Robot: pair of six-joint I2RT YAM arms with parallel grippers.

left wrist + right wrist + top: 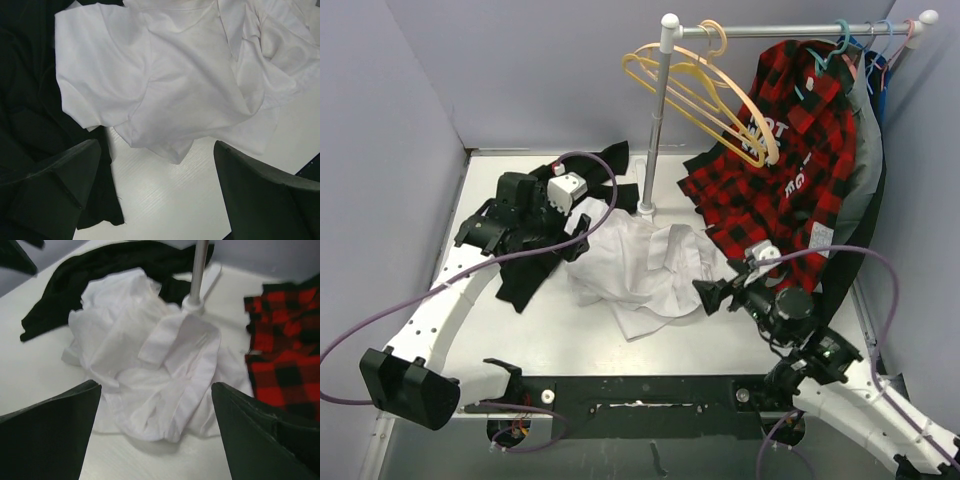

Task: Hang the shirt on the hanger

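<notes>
The white shirt [640,265] lies crumpled on the table in front of the rack pole. It fills the upper part of the left wrist view [175,75] and the middle of the right wrist view [150,355]. The pale tan hanger [760,125] hangs tilted from the rail at the back, beside a yellow one. My left gripper [582,232] is open and empty at the shirt's left edge, well above the table [160,200]. My right gripper [705,295] is open and empty at the shirt's right edge, its jaws in the air, clear of the shirt.
A black garment [535,265] lies under my left arm and behind the shirt. A red-and-black plaid shirt [790,160] hangs from the rail at the right on a teal hanger [840,45]. The rack pole [655,130] stands just behind the shirt. A yellow hanger [670,75] hangs by the pole.
</notes>
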